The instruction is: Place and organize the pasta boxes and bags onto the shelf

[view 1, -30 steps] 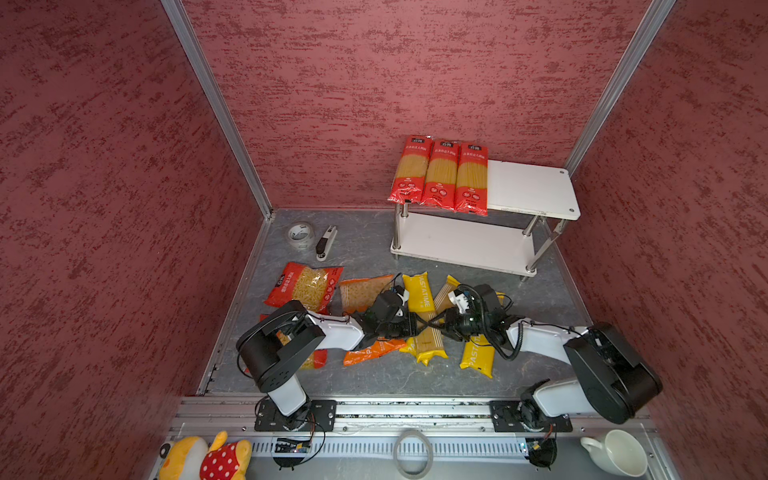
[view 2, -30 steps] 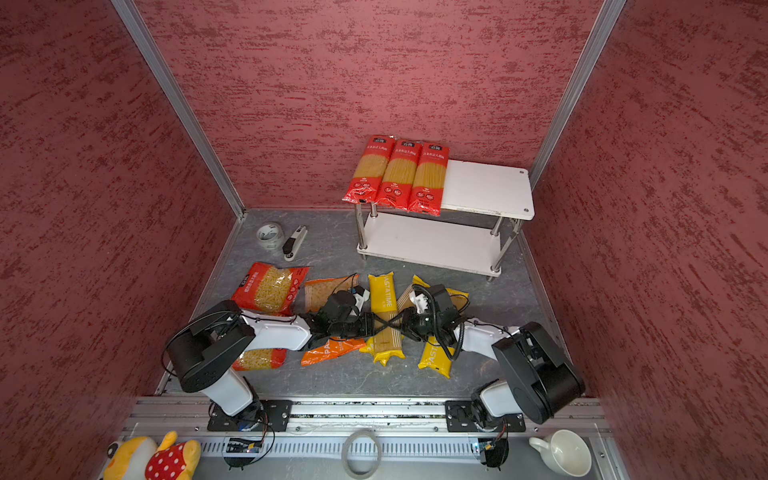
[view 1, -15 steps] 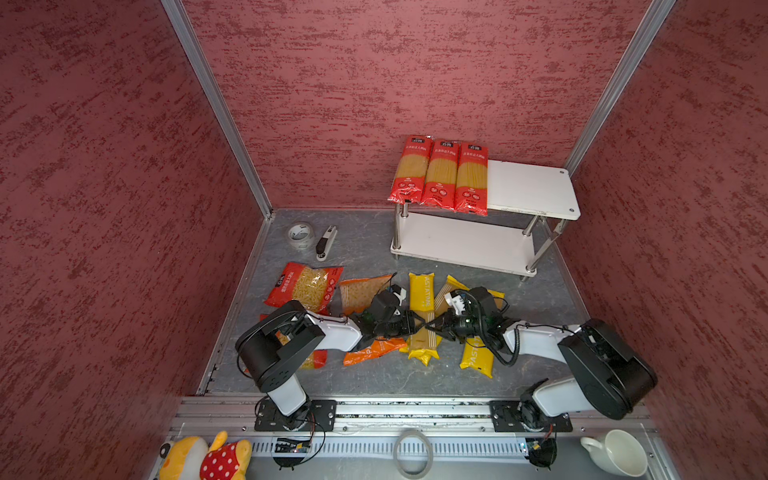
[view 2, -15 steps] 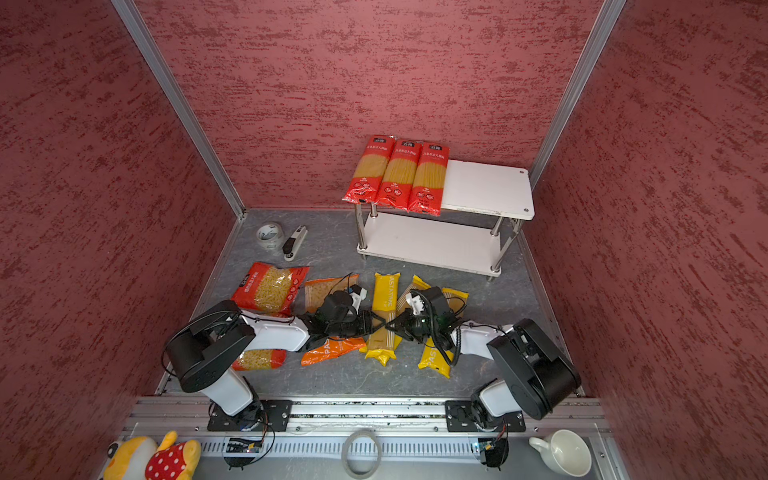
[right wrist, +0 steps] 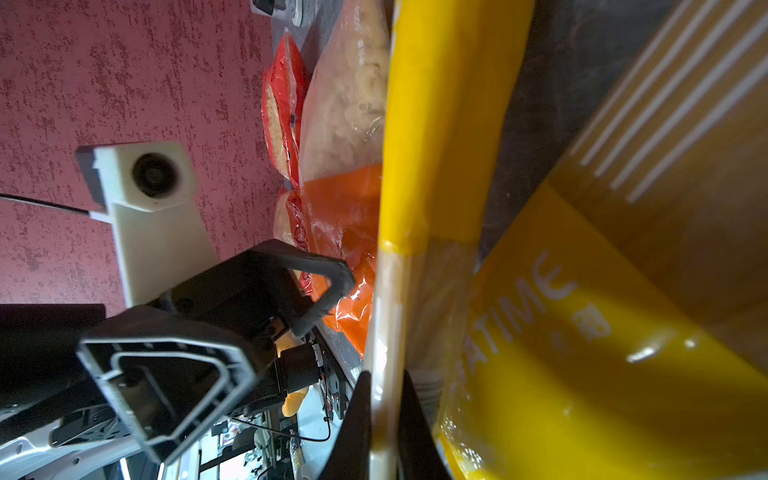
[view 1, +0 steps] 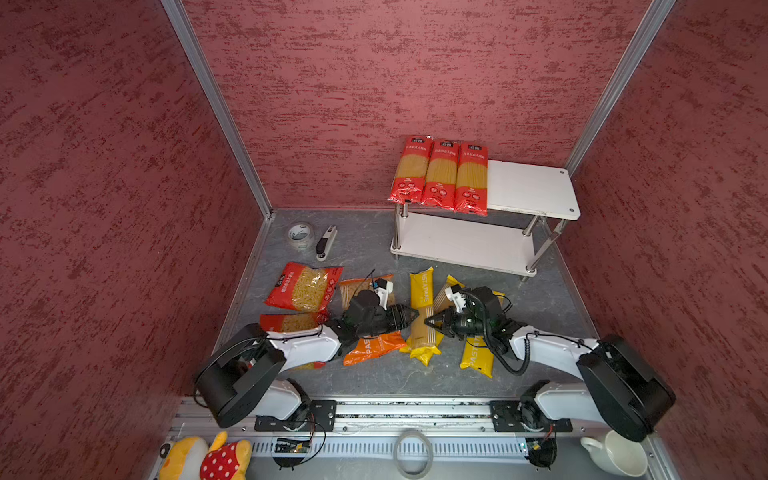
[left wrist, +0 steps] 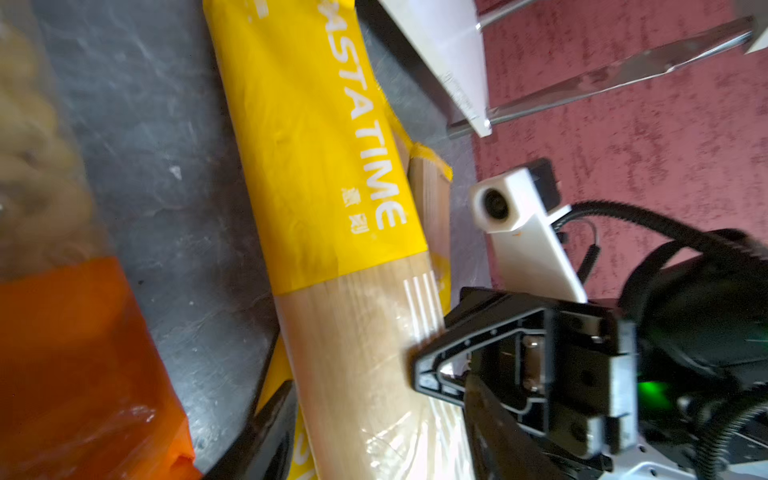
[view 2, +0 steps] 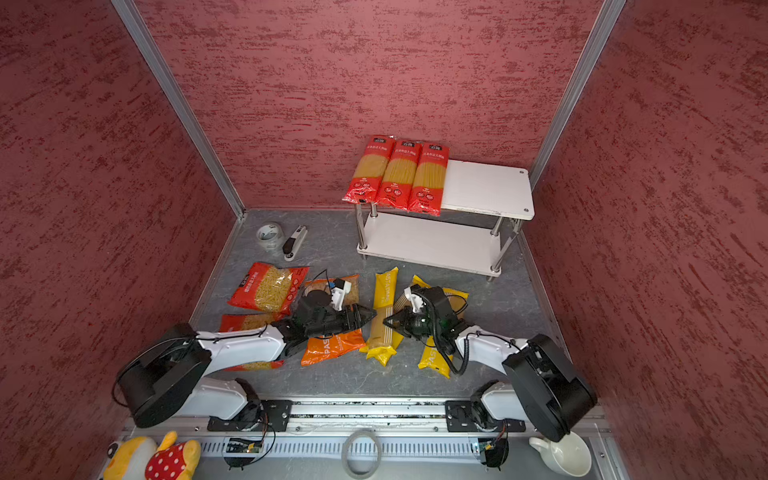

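- The right hand now pinches the long edge of the middle yellow spaghetti pack. Its fingers are pressed on the clear seam after standing half apart a second ago.
- The left hand faces it across the pack; it has spread wider and grips nothing.
- The pack is held tilted just above mid-tabletop, nearer the front edge, just beside an orange pack.
- Three red spaghetti packs fill half the top tier of the shelf in the back right corner.
- The grip appears handed to the right arm, so a lift toward the bare half looks next, though the edge pinch may let the pack sag.
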`<action>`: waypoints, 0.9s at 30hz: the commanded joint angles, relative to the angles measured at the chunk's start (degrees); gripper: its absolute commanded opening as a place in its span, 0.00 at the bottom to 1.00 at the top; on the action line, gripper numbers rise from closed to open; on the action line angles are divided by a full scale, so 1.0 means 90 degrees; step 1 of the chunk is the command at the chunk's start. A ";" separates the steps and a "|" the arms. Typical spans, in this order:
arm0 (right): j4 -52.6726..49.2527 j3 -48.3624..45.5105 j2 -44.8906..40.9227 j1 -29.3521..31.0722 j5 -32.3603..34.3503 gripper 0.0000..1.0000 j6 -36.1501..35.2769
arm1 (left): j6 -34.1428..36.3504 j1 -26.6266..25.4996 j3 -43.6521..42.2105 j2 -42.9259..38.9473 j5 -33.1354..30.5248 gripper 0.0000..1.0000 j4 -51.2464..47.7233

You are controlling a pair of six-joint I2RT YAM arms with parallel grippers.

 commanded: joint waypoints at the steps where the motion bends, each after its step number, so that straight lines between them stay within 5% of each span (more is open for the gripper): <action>1: 0.0740 0.0088 -0.0523 0.0037 0.0187 0.00 -0.0472 | 0.0247 0.0182 -0.0095 -0.0553 -0.0045 0.66 -0.0251; 16: 0.1649 0.0615 -0.1521 0.0819 -0.0123 0.00 -0.1612 | 0.0509 0.0954 -0.0529 -0.1949 0.0500 0.85 0.0702; 27: 0.2506 0.1410 -0.1408 0.0938 -0.0587 0.00 -0.1498 | 0.0767 0.1227 0.0083 -0.2024 0.1071 0.83 0.0815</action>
